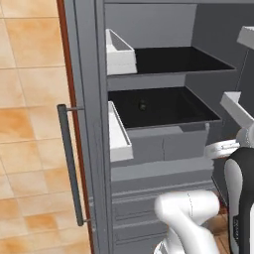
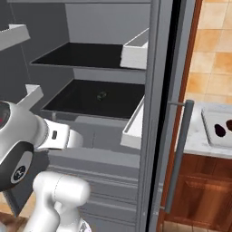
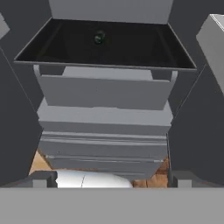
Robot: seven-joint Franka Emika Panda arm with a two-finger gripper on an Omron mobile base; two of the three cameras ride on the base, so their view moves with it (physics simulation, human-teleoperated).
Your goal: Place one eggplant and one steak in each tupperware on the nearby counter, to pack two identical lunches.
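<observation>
A small dark teal-grey oval eggplant (image 1: 142, 105) (image 2: 102, 95) (image 3: 99, 37) lies alone on the lower black shelf (image 1: 168, 111) (image 2: 81, 102) (image 3: 131, 50) of an open grey fridge, toward the rear of that shelf and roughly midway across it. Above it sits a second black shelf (image 1: 178, 59) (image 2: 81, 54), bare in the frames. Below the lower shelf are grey drawer fronts (image 1: 163, 149) (image 3: 105, 94), stacked in steps down to the orange-brown tiled floor (image 1: 30, 124).

In the right base view, past the fridge's upright edge and its long grey bar handle (image 2: 179, 154), a white-grey marbled stone counter (image 2: 195, 136) over reddish-brown wooden cabinet fronts (image 2: 199, 190) carries a shallow pale grey-white round-cornered tupperware (image 2: 209, 129). Inside this tray lie two small dark pieces side by side: a purple-black oval eggplant (image 2: 219, 130) and, at the frame edge, a reddish-brown steak (image 2: 229, 128), partly cut off.

The two-finger gripper (image 3: 109, 177) is seen from the hand camera, aimed at the drawer fronts beneath the eggplant's shelf; its dark fingertips (image 3: 41, 178) stand spread wide apart, released, with nothing between them. The gripper is well apart from the eggplant. The white arm (image 1: 188, 213) (image 2: 50, 136) rises in front of the fridge's lower drawers.
</observation>
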